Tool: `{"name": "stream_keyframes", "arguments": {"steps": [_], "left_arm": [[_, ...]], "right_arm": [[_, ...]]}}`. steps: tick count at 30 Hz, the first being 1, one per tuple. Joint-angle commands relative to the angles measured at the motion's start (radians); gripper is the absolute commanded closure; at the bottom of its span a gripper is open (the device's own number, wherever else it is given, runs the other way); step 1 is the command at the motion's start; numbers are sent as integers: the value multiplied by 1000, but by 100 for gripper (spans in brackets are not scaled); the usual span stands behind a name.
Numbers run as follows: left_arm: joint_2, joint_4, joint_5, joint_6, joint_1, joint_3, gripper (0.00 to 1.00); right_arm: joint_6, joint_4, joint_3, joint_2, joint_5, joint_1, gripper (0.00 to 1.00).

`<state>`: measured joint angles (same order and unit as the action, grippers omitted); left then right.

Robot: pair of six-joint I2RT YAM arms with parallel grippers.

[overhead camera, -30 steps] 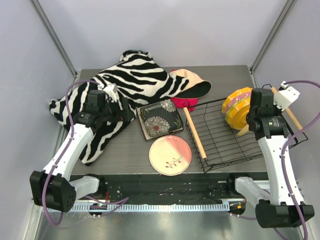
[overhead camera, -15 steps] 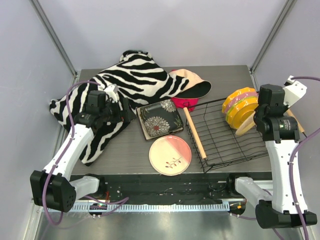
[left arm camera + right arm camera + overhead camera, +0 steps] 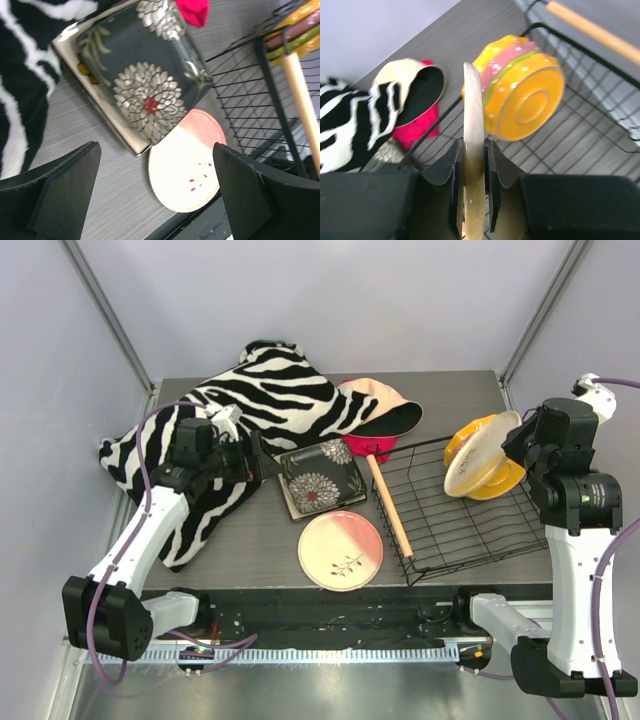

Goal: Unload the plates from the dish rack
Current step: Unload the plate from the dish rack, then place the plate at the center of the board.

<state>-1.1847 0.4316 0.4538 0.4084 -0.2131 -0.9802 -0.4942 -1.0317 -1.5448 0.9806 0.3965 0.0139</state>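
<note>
My right gripper (image 3: 522, 443) (image 3: 474, 186) is shut on the rim of a cream plate (image 3: 480, 457) (image 3: 473, 115) and holds it on edge above the back of the black wire dish rack (image 3: 450, 530) (image 3: 600, 115). Behind it, a stack of orange dotted, pink and green plates (image 3: 462, 443) (image 3: 522, 95) stands in the rack. A dark square flower plate (image 3: 320, 480) (image 3: 145, 90) and a round pink-cream plate (image 3: 340, 550) (image 3: 187, 165) lie on the table left of the rack. Above them hangs my left gripper (image 3: 262, 465) (image 3: 155, 195), open and holding nothing.
A zebra-striped cloth (image 3: 250, 400) covers the back left of the table. A peach hat (image 3: 385, 405) and a pink item (image 3: 368, 448) lie behind the rack. The rack's near wooden handle (image 3: 390, 505) (image 3: 300, 95) runs beside the plates on the table.
My right gripper has pulled the cream plate away from the orange stack and lifted it up. The left arm has hardly moved.
</note>
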Motion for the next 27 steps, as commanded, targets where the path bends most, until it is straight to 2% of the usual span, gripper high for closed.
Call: {"name": "stream_keyframes", "arguments": {"steps": [1, 5, 7, 14, 16, 20, 27], "left_arm": [[10, -126, 156, 84, 4, 11, 0], [8, -256, 255, 200, 6, 44, 0], [8, -306, 298, 269, 4, 60, 0], [-9, -459, 339, 386, -22, 77, 0], [-16, -522, 348, 430, -48, 89, 0], [-53, -773, 365, 581, -107, 124, 0], [-162, -886, 344, 639, -207, 106, 1]], "right_arm": [[3, 226, -74, -10, -205, 4, 99], [5, 298, -60, -14, -362, 4, 99], [6, 326, -57, -16, -383, 6, 99], [-40, 424, -20, -29, -574, 4, 99], [-72, 478, 6, -34, -638, 6, 99], [-101, 538, 75, -42, -694, 8, 99], [-199, 694, 189, -51, -847, 18, 99]]}}
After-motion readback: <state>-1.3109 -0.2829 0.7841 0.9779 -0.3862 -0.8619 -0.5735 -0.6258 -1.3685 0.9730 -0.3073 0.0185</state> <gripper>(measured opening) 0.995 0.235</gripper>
